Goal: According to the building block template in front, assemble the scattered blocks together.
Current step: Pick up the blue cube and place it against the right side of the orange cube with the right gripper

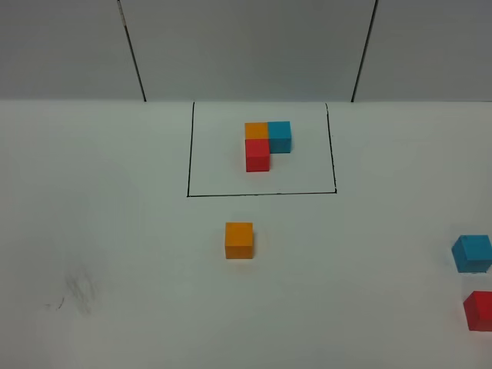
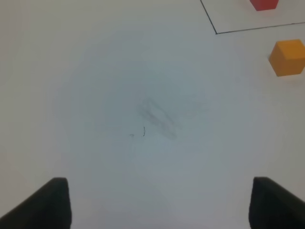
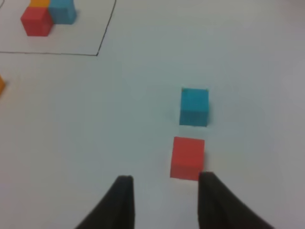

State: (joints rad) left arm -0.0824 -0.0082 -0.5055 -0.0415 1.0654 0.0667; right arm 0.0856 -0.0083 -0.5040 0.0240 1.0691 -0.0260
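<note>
The right gripper, jaws slightly parted and empty, hovers just short of the small matte red cube at the high view's lower right edge, the cube offset toward one finger; the wide-open left gripper is well away.

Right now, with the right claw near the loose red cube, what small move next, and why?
Probably slide the right claw sideways until the small matte red cube sits centred between its fingers: the cube lies just ahead, off toward one finger, jaws apart and empty.
</note>
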